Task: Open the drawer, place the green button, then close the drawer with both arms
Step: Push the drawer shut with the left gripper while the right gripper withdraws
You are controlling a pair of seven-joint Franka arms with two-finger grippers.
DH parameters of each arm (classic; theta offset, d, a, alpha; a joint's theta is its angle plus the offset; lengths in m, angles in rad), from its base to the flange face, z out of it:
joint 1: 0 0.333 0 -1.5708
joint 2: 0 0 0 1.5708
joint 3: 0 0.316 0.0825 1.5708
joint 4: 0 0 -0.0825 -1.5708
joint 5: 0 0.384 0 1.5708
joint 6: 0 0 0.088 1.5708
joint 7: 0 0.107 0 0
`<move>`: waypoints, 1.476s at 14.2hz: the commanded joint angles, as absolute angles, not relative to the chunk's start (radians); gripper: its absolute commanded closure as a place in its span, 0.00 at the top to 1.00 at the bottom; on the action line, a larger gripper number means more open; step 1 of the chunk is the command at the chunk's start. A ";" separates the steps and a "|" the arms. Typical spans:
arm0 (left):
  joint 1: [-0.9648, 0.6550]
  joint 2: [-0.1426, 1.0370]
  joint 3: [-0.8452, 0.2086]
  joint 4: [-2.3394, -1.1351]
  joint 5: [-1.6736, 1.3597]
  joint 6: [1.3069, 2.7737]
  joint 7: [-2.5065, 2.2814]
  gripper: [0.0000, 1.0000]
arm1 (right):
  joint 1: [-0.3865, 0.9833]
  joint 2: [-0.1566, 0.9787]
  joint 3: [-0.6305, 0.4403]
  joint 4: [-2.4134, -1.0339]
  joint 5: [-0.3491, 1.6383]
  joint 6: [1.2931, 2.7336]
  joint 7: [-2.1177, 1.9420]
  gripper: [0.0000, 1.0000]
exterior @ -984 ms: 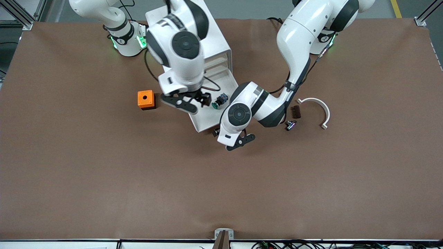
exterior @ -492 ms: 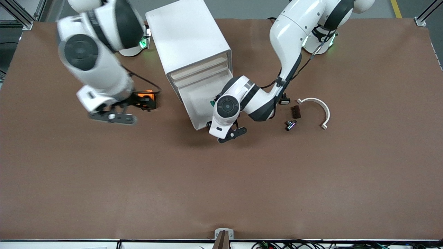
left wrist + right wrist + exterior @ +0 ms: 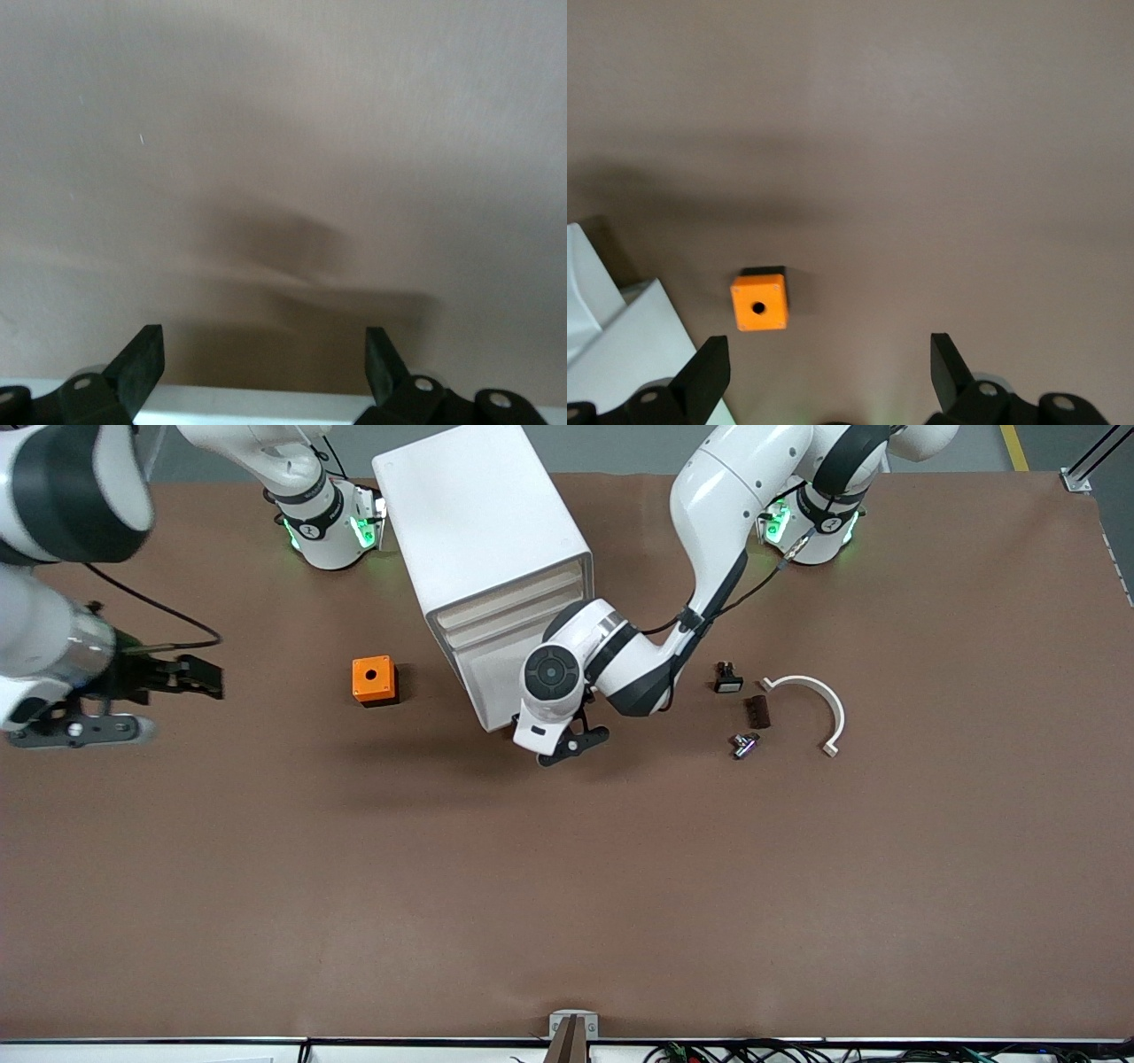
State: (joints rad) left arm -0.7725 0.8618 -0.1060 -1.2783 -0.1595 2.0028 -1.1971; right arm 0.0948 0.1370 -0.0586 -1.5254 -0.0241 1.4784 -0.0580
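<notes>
The white cabinet (image 3: 478, 514) stands between the two bases. Its third drawer (image 3: 487, 682) sticks out part way toward the front camera. My left gripper (image 3: 523, 735) is open at the drawer's front. In the left wrist view (image 3: 264, 341) the drawer's white front edge (image 3: 266, 405) lies between the fingers. The button is hidden. My right gripper (image 3: 205, 679) is open and empty, over the table at the right arm's end. The right wrist view (image 3: 829, 350) shows bare table between its fingers.
An orange box with a hole (image 3: 373, 679) sits beside the cabinet, and shows in the right wrist view (image 3: 758, 302). Toward the left arm's end lie a black-and-white switch (image 3: 728, 679), a brown block (image 3: 757, 711), a small metal part (image 3: 744, 744) and a white curved bracket (image 3: 815, 700).
The right arm swung from over the drawer out to its end of the table. The left gripper moved toward the cabinet and the drawer slid part way in. The button went out of sight.
</notes>
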 commanded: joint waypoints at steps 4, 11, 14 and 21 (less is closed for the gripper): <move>-0.778 0.848 -0.153 -1.307 -0.245 1.997 -1.261 1.00 | -0.061 0.126 -0.035 -1.479 -0.040 1.427 -0.222 1.00; -0.785 0.854 -0.195 -1.336 -0.319 1.997 -1.299 1.00 | -0.104 0.127 -0.032 -1.391 -0.038 1.301 -0.232 1.00; -0.793 0.854 -0.196 -1.336 -0.348 1.999 -1.301 1.00 | -0.100 0.082 -0.028 -1.394 -0.038 1.253 -0.225 1.00; -0.801 0.862 -0.195 -1.336 -0.434 2.000 -1.312 1.00 | -0.106 0.054 -0.032 -1.397 -0.025 1.264 -0.224 1.00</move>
